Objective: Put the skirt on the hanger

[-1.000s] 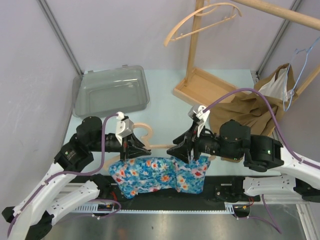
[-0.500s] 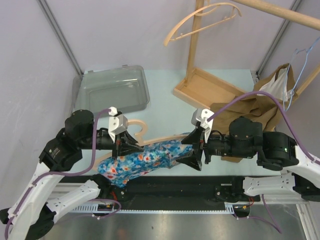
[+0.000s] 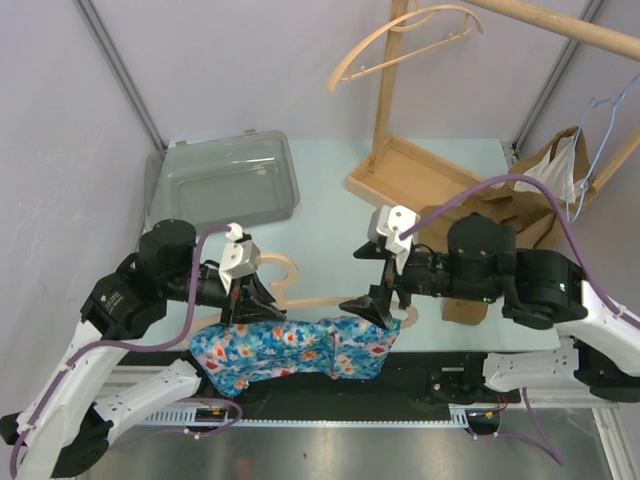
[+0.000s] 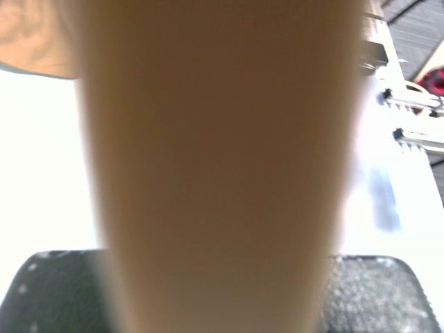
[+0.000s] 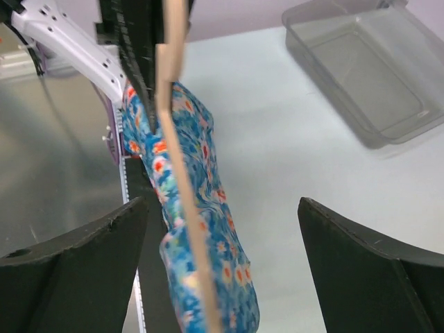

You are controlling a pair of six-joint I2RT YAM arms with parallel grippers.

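Note:
A wooden hanger (image 3: pixel 325 299) is held level above the table's near edge. The blue floral skirt (image 3: pixel 290 345) drapes below its bar, bunched, its lower edge over the black front rail. My left gripper (image 3: pixel 248 300) is shut on the hanger near the hook; in the left wrist view the blurred wood (image 4: pixel 222 173) fills the frame above a dark finger pad (image 4: pixel 48 291). My right gripper (image 3: pixel 378 303) is open at the hanger's right end. In the right wrist view (image 5: pixel 222 202) the bar (image 5: pixel 182 208) and the skirt (image 5: pixel 208 263) lie between the wide-apart fingers.
A clear plastic bin (image 3: pixel 222 180) sits at the back left. A wooden rack base (image 3: pixel 410 175) with its upright post stands at the back centre, another wooden hanger (image 3: pixel 400 45) hanging above. A brown paper bag (image 3: pixel 500 220) and a blue wire hanger (image 3: pixel 600 130) are at the right.
Half a second ago the skirt hung twisted from the bar, lower toward the left gripper; now it has dropped and drapes below the bar. Both grippers shifted slightly.

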